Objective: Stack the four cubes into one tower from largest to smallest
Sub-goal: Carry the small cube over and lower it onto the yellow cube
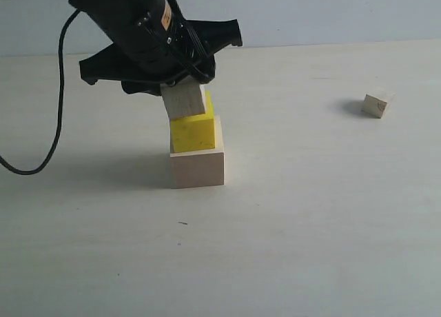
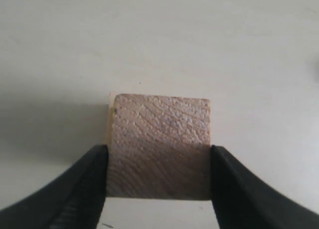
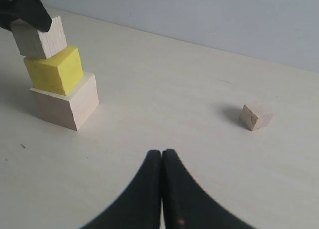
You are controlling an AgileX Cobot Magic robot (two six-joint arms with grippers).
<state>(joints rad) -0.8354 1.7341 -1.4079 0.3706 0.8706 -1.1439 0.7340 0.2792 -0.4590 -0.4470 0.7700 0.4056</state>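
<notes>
The large pale wood cube [image 1: 198, 167] rests on the table with the yellow cube [image 1: 193, 131] on top of it. My left gripper [image 1: 180, 86] is shut on the smaller pale wood cube [image 1: 185, 100], which sits slightly tilted on the yellow cube. In the left wrist view the black fingers [image 2: 84, 181] press both sides of that cube [image 2: 160, 144]. The tiny wood cube [image 1: 377, 104] lies alone on the table far to the right. My right gripper [image 3: 162, 154] is shut with nothing in it, high over the table and facing the tower [image 3: 61, 92] and the tiny cube [image 3: 255, 117].
The pale tabletop [image 1: 310, 227] spreads around the stack, and a light blue wall [image 1: 331, 14] stands behind it. A black cable [image 1: 58, 103] hangs from the left arm at the left side.
</notes>
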